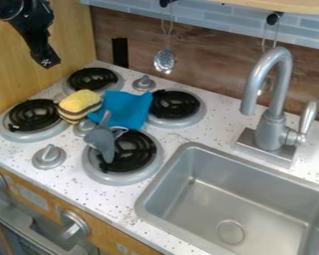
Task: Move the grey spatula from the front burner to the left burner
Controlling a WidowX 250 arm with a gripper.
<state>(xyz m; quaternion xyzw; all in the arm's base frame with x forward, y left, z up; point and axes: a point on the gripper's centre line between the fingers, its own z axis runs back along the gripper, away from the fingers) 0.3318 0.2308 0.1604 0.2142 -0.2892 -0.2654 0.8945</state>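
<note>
My gripper (46, 60) hangs well left of the sink (163, 174); its opening I can't tell. Also left: 3 bunched things, sponge (79, 104), cloth (127, 109), spoon (102, 140), its handle probably cloth-propped.

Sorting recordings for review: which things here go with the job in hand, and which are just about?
Likely the job's, being the loose things nearest the gripper: yellow-and-brown soft item; blue cloth; gray utensil.

Likely just about: hanging metal utensil; faucet; sink.
</note>
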